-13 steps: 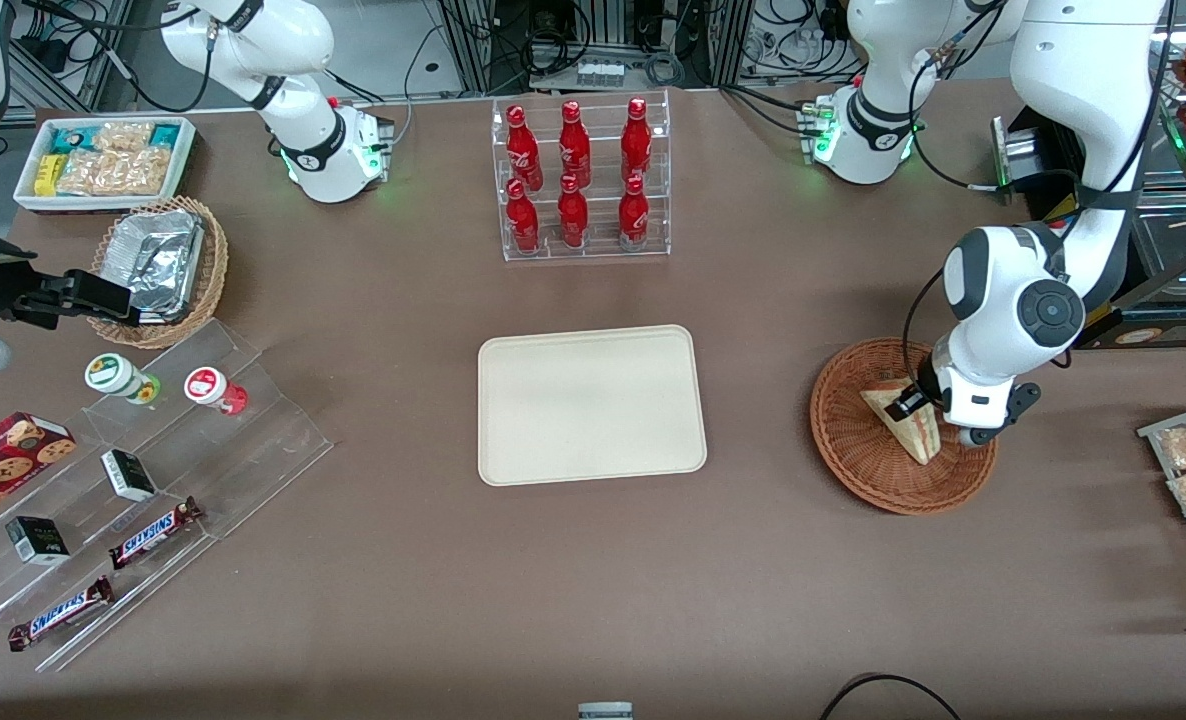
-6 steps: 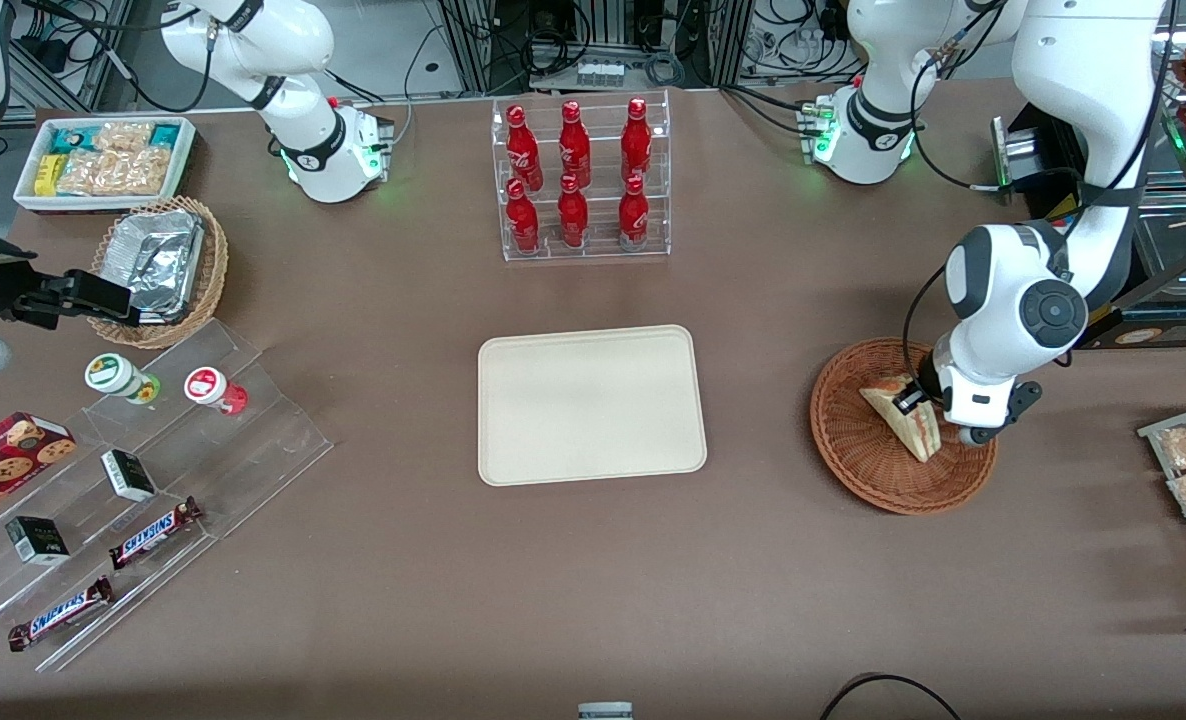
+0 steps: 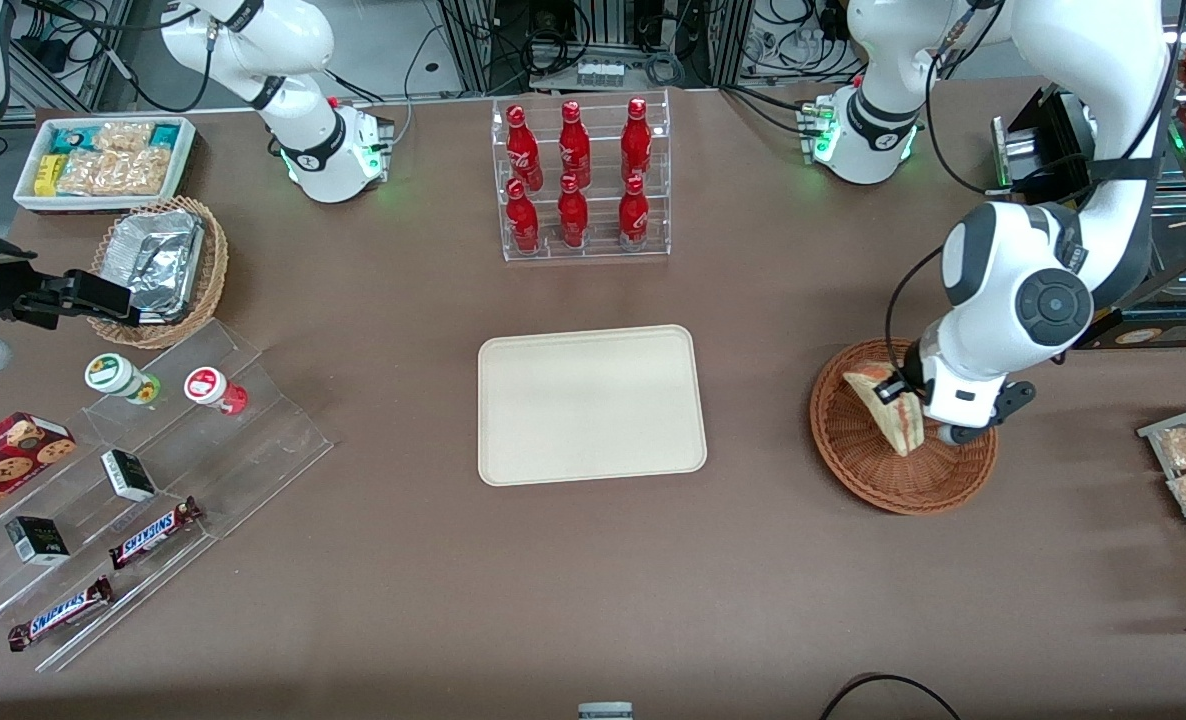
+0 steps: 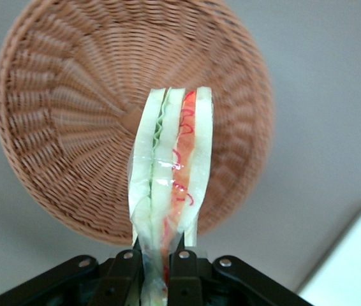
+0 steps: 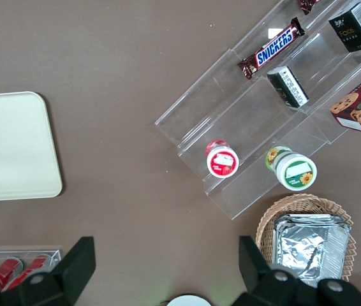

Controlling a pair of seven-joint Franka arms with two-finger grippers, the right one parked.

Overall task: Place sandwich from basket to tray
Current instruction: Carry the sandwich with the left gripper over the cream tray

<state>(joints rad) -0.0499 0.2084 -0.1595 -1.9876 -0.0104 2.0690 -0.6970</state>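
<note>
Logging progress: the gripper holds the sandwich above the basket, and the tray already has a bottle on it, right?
Not quite. The tray is bare, as the front view shows; the bottles stand in their rack. The gripper does hold the sandwich above the basket.

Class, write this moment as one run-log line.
phase: lift | gripper: shut on sandwich, above basket | sandwich: clear of basket | tray: bare

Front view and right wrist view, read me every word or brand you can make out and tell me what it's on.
"SNICKERS": two bars on the clear stepped stand.
"SNICKERS": one of those bars, right wrist view.
Red bottles, black boxes, lidded cups: print unreadable.
The gripper holds the sandwich above the basket; no text.
</note>
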